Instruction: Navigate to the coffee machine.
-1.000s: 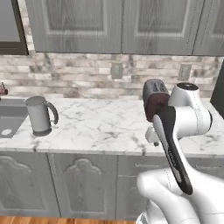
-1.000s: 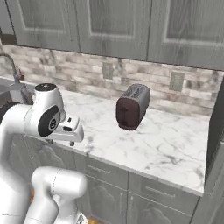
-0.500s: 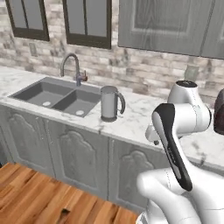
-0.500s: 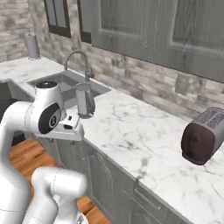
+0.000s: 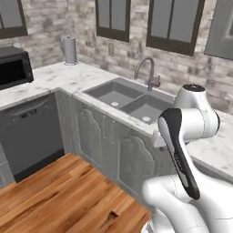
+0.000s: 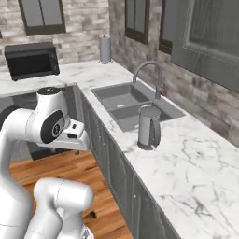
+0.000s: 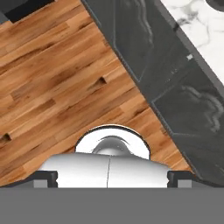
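Left base view, change: the whole picture has swung since a second ago, so the base is turning and driving, not the things; the toaster and kettle that stood ahead then are out of frame, and a double sink [image 5: 129, 98] with its faucet [image 5: 148, 73] sits ahead now.
Left base view, task meaning: no coffee machine appears around the sink, so I judge the search is mid-way and the base must keep turning or rolling along the counter.
Left base view, surface: a white marble counter [image 5: 59, 75] wraps the corner left of the sink; a paper towel roll [image 5: 69, 50] stands at the back wall, well left of the faucet, and a black microwave [image 5: 13, 68] sits further left still.
Left base view, room: grey cabinet doors [image 5: 98, 132] under the sink, a dishwasher front [image 5: 29, 132] left of them, wood floor [image 5: 59, 191] below, dark windows behind the faucet.
Right base view, change: same swing; the grey kettle [image 6: 149, 127] now stands just right of the sink [image 6: 126, 100], on the counter edge beside the basin.
Right base view, surface: bare marble runs on right of the kettle; microwave [image 6: 31, 59] and paper towel roll [image 6: 105, 49] lie beyond the sink.
Right base view, arm: folded, hand held over the floor left of the sink cabinets.
Hand view: looks down on wood floor and dark cabinet fronts [image 7: 175, 96].
Jaws: the fingers are visible wide apart with nothing between them, so they are open and empty.
Coffee machine: not reached; its place is unknown from here.
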Tool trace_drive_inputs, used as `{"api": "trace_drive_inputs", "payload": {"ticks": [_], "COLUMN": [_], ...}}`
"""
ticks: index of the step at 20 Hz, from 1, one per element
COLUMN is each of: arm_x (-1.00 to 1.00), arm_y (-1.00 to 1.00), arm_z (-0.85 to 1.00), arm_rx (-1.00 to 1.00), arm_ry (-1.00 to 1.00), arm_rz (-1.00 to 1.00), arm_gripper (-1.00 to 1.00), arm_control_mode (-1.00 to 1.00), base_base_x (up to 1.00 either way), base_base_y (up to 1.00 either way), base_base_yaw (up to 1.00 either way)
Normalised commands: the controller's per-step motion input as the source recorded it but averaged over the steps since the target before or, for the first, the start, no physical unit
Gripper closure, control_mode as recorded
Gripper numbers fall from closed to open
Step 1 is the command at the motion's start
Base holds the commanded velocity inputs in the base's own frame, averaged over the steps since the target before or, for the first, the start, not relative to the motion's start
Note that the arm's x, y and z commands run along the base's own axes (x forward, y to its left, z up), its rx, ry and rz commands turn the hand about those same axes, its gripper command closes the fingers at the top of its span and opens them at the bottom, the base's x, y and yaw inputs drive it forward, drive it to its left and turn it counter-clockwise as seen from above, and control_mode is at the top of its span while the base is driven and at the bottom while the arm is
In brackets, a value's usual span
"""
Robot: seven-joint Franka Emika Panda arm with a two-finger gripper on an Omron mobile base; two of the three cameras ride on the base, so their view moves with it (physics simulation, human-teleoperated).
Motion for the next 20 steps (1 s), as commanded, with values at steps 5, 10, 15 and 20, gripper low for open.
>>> {"api": "trace_drive_inputs", "payload": {"ticks": [5,10,15,20], "arm_x": [0.0,0.0,0.0,0.0], "arm_y": [0.0,0.0,0.0,0.0], "arm_z": [0.0,0.0,0.0,0.0], "arm_rx": [0.0,0.0,0.0,0.0], "arm_ry": [0.0,0.0,0.0,0.0], "arm_rz": [0.0,0.0,0.0,0.0], "arm_gripper": [-1.0,-1.0,-1.0,-1.0], "arm_control_mode": [1.0,1.0,1.0,1.0], "base_base_x": [0.3,0.29,0.41,0.68], "base_base_y": [0.4,0.4,0.39,0.4], "base_base_yaw": [0.58,0.62,0.63,0.56]}}
